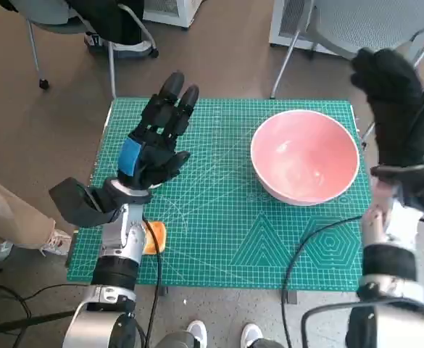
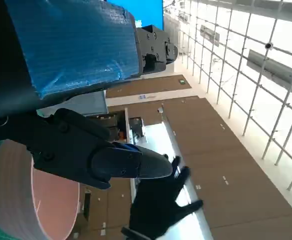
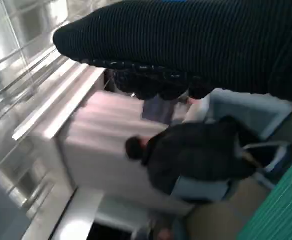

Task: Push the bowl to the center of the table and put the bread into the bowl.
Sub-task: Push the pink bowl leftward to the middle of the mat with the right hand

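A pink bowl [image 1: 305, 155] stands on the right part of the green cutting mat [image 1: 219, 232], near the far right corner. Its rim also shows in the left wrist view as the pink bowl [image 2: 16, 195]. An orange piece of bread [image 1: 154, 238] lies at the mat's near left edge, partly hidden behind my left forearm. My left hand [image 1: 156, 141] hovers raised over the mat's left side with fingers spread, holding nothing. My right hand [image 1: 391, 105] is lifted beside the bowl's right rim, fingers apart and empty; the left wrist view shows the right hand [image 2: 160, 205] too.
A grey chair [image 1: 371, 29] stands behind the table at the far right and another chair [image 1: 74, 22] at the far left. A person's leg and shoe [image 1: 9, 225] are by the table's left side. A black cable [image 1: 306, 254] crosses the mat's near right corner. A seated person [image 3: 195, 160] shows in the right wrist view.
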